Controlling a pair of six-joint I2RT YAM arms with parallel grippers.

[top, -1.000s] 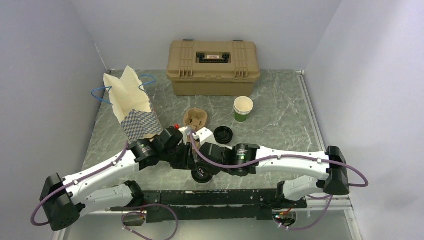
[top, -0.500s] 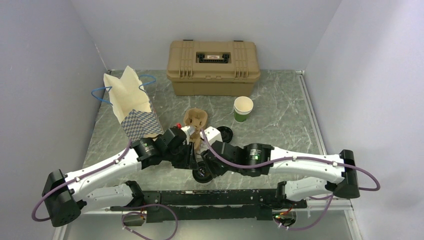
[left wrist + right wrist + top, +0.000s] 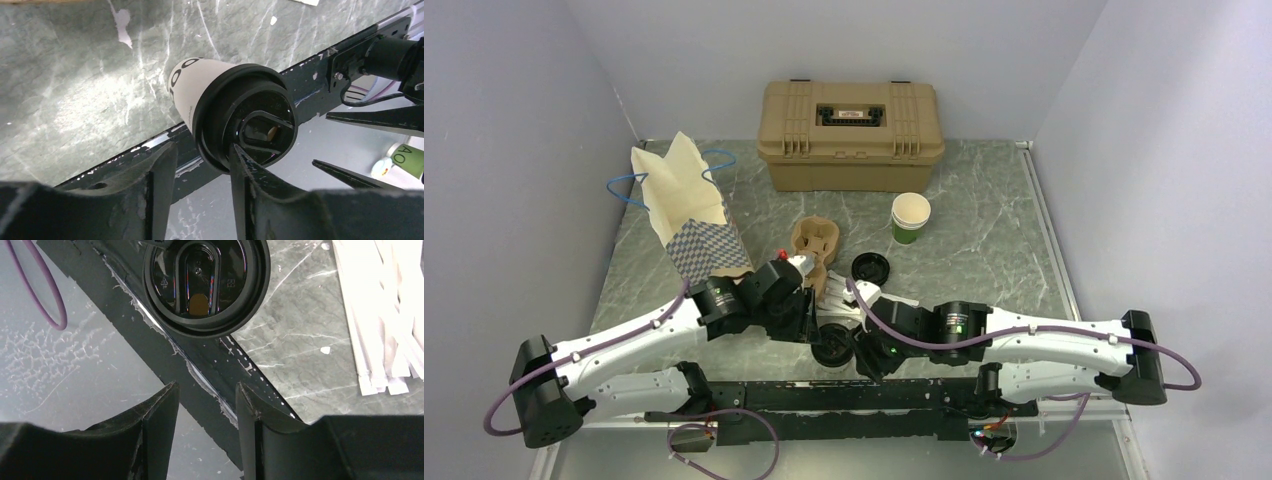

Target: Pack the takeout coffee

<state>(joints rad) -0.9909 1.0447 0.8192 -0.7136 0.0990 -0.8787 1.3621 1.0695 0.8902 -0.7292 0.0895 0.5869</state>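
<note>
Reaching inward from opposite sides, the left arm (image 3: 624, 340) and right arm (image 3: 1044, 335) lie low and outstretched, wrists nearly meeting at the centre, while the left gripper (image 3: 202, 150) and right gripper (image 3: 206, 387) each hold their dark jaws parted, clasping nothing.

Takeout coffee (image 3: 240, 115), black lid facing camera, on marble table (image 3: 75, 75), left claw (image 3: 202, 147) parted just beside

Bright even light, soft shadows, slight glare.
</note>
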